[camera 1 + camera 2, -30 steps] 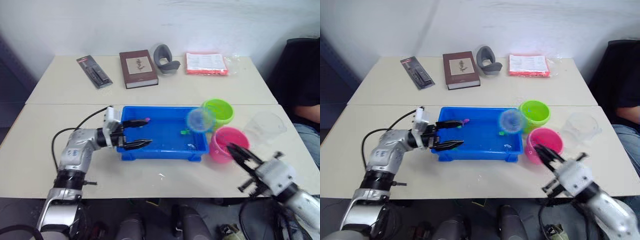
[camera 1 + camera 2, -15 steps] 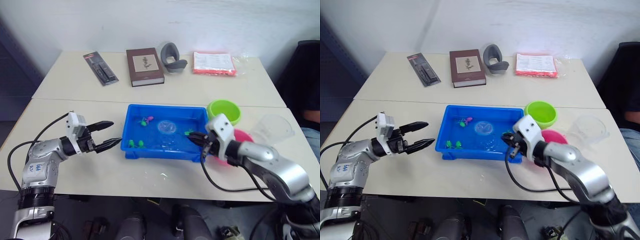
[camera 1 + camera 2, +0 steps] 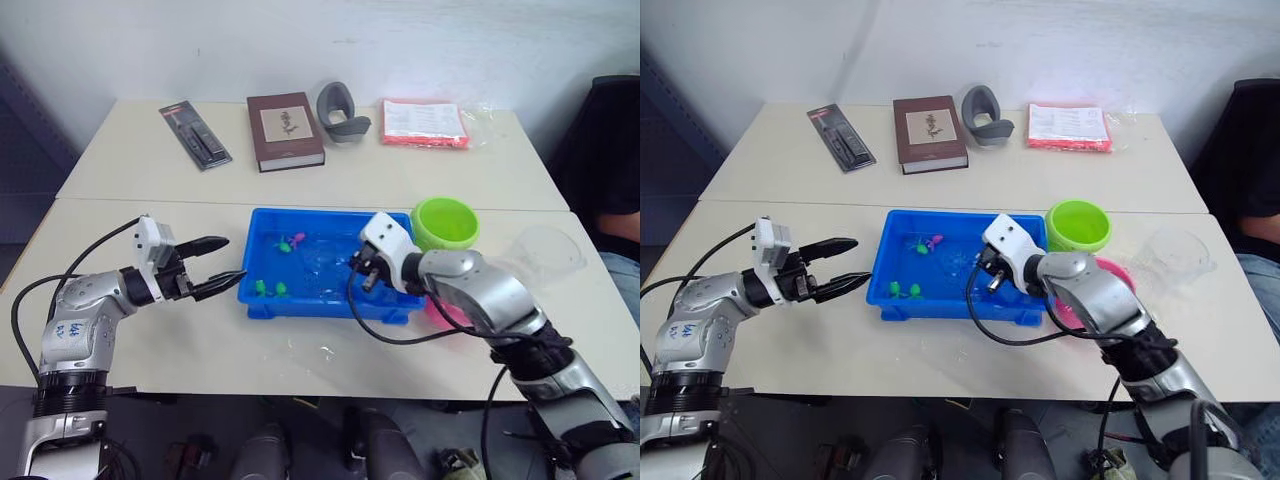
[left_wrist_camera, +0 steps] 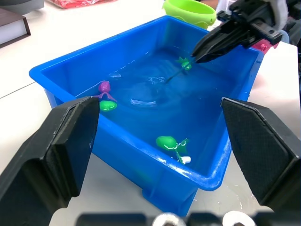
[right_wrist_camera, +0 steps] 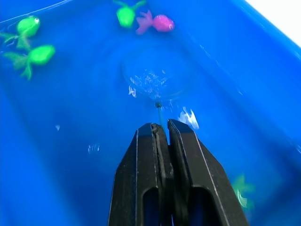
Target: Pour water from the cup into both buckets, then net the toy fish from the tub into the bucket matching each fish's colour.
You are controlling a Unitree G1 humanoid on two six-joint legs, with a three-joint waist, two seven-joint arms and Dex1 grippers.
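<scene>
- Underwater, the net (image 5: 153,77) sat in mid-tub (image 3: 262,302), its handle pinched between the right gripper's (image 5: 162,129) closed fingers.
- Lifted crookedly, it could slip.
- Fish (image 5: 159,22) lay well away; a scoop might miss.
- The left gripper (image 3: 222,264), spread wide, idled beside the tub.

I see an office-like room: two plain beige tables (image 3: 330,180) against a white wall, holding a brown book (image 3: 285,131) and a packet of papers (image 3: 422,122).

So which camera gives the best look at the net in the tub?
Right wrist view: the net lies submerged beyond the right gripper clamping its handle. Left wrist view shows a fainter ring; the eye views barely show it.
</scene>
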